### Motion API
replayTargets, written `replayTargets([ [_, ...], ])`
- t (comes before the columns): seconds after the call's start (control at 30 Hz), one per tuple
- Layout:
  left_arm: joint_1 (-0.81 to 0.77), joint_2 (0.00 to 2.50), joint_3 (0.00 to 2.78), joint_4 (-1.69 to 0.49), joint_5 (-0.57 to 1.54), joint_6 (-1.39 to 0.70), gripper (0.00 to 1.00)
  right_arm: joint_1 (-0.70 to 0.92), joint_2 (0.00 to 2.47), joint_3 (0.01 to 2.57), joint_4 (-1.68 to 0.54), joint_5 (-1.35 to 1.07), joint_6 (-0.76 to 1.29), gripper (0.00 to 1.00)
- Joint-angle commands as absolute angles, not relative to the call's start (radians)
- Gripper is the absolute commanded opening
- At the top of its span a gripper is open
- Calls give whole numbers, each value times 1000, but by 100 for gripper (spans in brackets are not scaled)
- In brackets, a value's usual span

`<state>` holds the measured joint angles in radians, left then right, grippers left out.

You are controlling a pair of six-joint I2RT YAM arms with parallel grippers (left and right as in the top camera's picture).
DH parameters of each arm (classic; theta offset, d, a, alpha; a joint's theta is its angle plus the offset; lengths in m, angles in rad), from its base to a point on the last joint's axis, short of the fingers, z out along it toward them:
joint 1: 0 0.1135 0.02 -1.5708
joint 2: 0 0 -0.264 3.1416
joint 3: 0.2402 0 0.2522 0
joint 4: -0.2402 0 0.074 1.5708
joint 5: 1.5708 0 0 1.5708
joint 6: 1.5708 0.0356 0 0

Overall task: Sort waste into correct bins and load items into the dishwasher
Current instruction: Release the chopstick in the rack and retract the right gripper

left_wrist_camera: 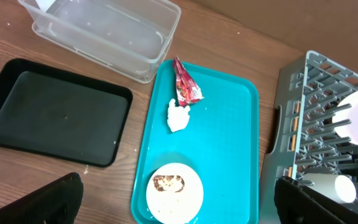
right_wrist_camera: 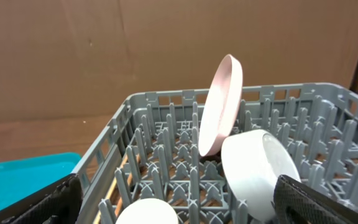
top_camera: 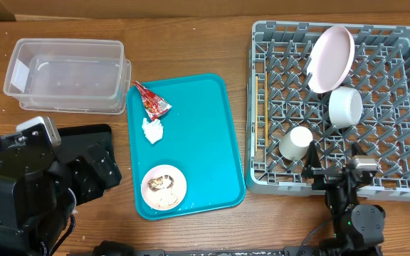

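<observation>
The plate (top_camera: 332,58), white bowl (top_camera: 345,107) and cup (top_camera: 296,142) stood in the rack (top_camera: 252,107), so we judged the loading mostly done and the waste to be the step in hand. The wrapper (left_wrist_camera: 185,84) and tissue (left_wrist_camera: 178,116) lay on the teal tray (top_camera: 205,142), almost touching. The small bowl (top_camera: 164,187), with scraps in it, sat near that tray's front edge. Both bins were empty: the tub (top_camera: 20,60) lay beyond the tray's far left corner, and the black tray (left_wrist_camera: 55,109) lay beside the teal tray, on its left.

Our left gripper (left_wrist_camera: 176,179) hung over the black tray with its fingers spread wide and nothing between them. Our right gripper (right_wrist_camera: 178,180) was equally wide and empty at the rack's near edge.

We reckoned the left arm was the one to use. To do it well, we needed to come down over the wrapper's far end, away from the tissue, with the fingers set across its narrow width. We would have to close low against the tray, because the wrapper lay flat and would slip from a shallow pinch. After that, we would lift straight up before swinging left. The scraps had to be tipped out before the bowl went to the rack.
</observation>
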<state>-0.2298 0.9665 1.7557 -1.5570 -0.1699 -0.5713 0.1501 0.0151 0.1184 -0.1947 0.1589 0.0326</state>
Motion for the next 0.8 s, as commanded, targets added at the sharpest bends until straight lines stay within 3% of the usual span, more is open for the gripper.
replayTargets([
  [0.0,-232,967,1763,-1556,-191,-583,100,144,3,59,-128,141,30,100],
  [0.1,-232,967,1763,-1556,-191,-583,100,144,3,6,-44,127,29,100],
  [0.77,-232,967,1763,-1556,-191,-583,100,146,3,8,-68,118,29,100],
])
